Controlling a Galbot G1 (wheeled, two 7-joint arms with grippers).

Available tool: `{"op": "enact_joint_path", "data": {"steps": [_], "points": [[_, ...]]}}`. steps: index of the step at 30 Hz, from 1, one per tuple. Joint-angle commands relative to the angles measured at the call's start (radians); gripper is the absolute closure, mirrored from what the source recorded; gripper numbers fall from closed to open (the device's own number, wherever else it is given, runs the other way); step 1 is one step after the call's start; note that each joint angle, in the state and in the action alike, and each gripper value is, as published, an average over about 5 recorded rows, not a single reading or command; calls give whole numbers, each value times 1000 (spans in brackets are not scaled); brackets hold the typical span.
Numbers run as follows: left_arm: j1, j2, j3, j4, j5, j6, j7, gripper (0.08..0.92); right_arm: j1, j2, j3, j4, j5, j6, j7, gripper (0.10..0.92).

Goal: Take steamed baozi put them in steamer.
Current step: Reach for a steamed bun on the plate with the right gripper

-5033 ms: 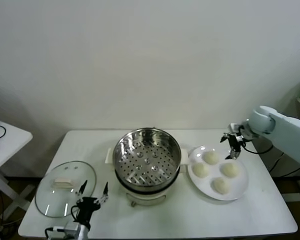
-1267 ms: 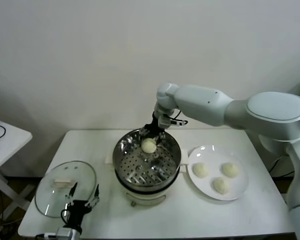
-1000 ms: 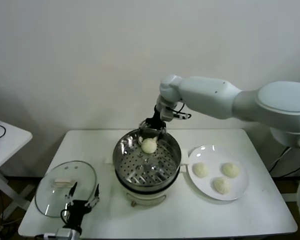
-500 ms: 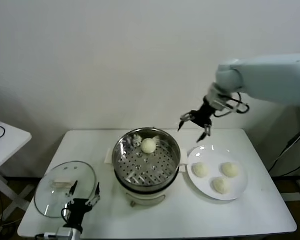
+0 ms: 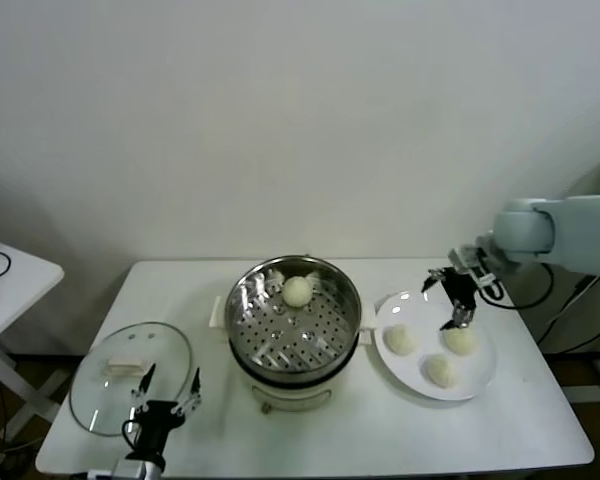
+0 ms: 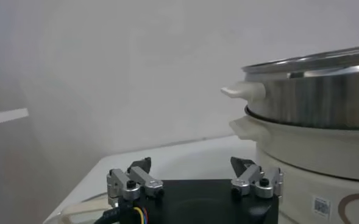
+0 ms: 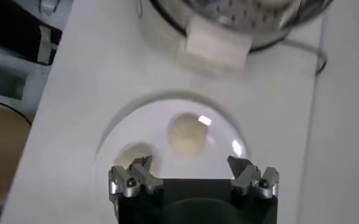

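While one baozi (image 5: 297, 291) sits in the steamer (image 5: 330, 345), right gripper (image 5: 448, 298) hovers spread and empty over the plate (image 5: 480, 374); left gripper (image 5: 166, 393) parked, spread, empty.

Cream-white baozi (image 5: 298, 291); shiny steel perforated steamer (image 5: 242, 300); white plate (image 5: 485, 371).

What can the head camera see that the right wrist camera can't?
Only the head view shows the glass lid, the left gripper open beside it, and all three baozi on the white plate. Only the right wrist view shows the steamer's side handle up close. Both show the steamer, its baozi and the open right gripper.
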Motion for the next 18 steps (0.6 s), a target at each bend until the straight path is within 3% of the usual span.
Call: {"op": "enact_joint_path", "data": {"steps": [1,10,18], "points": [[5,0,1,3,6,-3,0,177,-197,-45,134,-15,17,-333,16,203],[10,-3,-2,19,20,-9,-2,177,-463,68,358,-275,-88,-251,-6,203],[6,-6,-4,39,27,-11,-3,177,-594,160,484,-392,-101,-229,-16,203]]}}
